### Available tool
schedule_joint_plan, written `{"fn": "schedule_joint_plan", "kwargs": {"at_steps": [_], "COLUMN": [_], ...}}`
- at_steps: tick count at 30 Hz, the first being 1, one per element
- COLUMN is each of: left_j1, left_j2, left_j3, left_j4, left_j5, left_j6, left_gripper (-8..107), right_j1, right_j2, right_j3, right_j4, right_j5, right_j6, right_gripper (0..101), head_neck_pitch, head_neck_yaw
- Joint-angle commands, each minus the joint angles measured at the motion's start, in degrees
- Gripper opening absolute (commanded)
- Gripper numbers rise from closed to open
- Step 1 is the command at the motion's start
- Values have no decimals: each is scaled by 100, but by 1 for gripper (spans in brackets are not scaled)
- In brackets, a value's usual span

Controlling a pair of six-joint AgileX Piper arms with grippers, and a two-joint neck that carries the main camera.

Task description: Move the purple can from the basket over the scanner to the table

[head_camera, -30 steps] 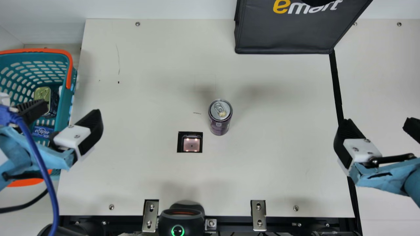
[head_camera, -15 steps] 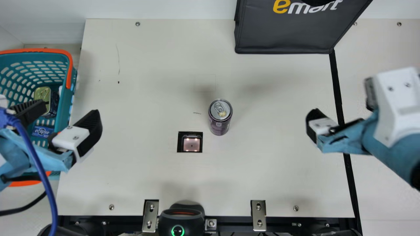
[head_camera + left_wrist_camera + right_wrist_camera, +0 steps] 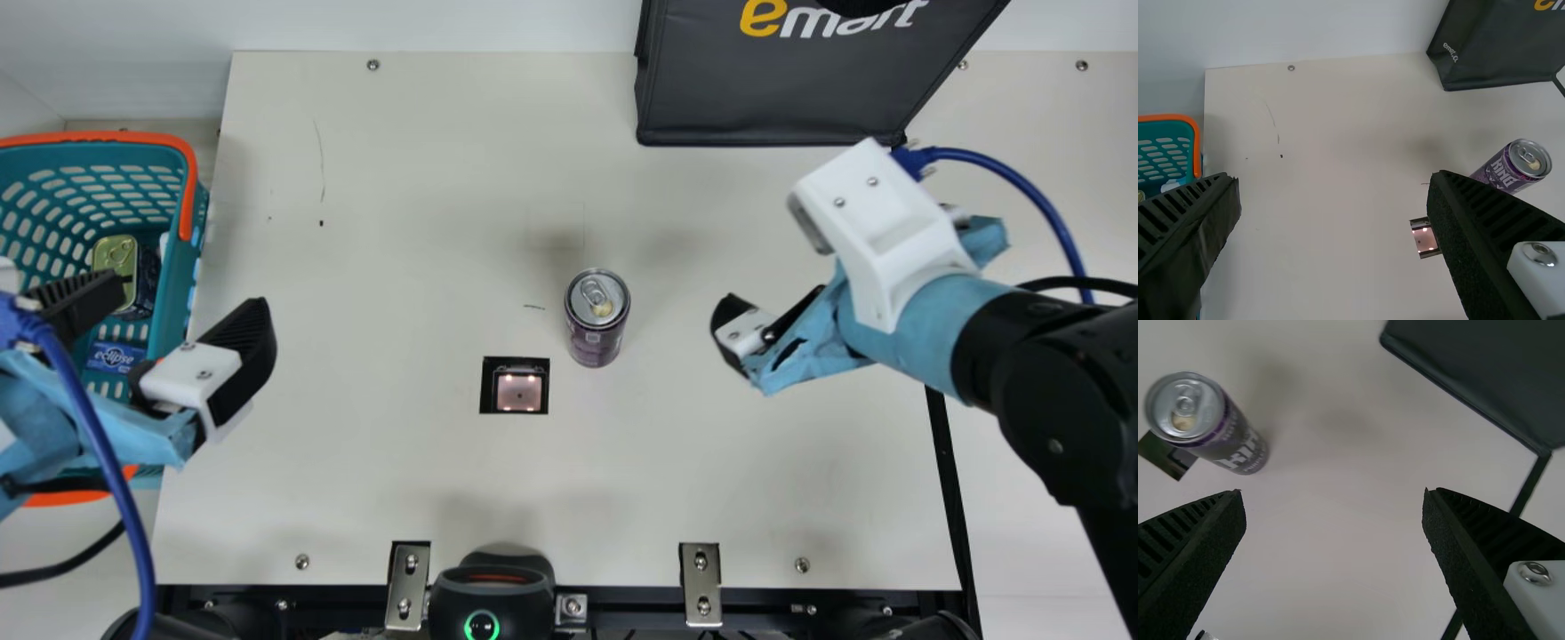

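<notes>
From the neck I look down on the table; my left wrist camera faces down beside the basket; my right, nearer the purple can; all three share it.

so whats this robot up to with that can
Neither arm is holding anything. The purple can stands upright on the table, just beside the scanner window, out of the basket. The left arm's tool is open near the basket, and the right arm's tool is open over the table on the can's other side. So the can looks to be what the right arm is reaching for.
</notes>
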Motion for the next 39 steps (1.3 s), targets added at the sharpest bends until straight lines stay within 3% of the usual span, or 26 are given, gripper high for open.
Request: {"fn": "schedule_joint_plan", "kwargs": {"at_steps": [1, 19, 32, 39], "left_j1": [0, 0, 0, 0], "left_j2": [0, 0, 0, 0], "left_j3": [0, 0, 0, 0], "left_j4": [0, 0, 0, 0], "left_j5": [0, 0, 0, 0], "left_j6": [0, 0, 0, 0], "left_gripper": [90, 90, 90, 90], "right_j1": [84, 719, 1034, 1082], "right_j2": [19, 476, 942, 1152], "right_j3": [20, 305, 502, 555], "right_j4": [244, 1447, 1641, 1698], "right_j5": [-69, -929, -1612, -1783], "right_j6": [-308, -1512, -1581, -1592], "right_gripper": [95, 95, 95, 95], "head_neck_pitch": [-175, -175, -175, -175], "head_neck_yaw": [9, 9, 9, 9]}}
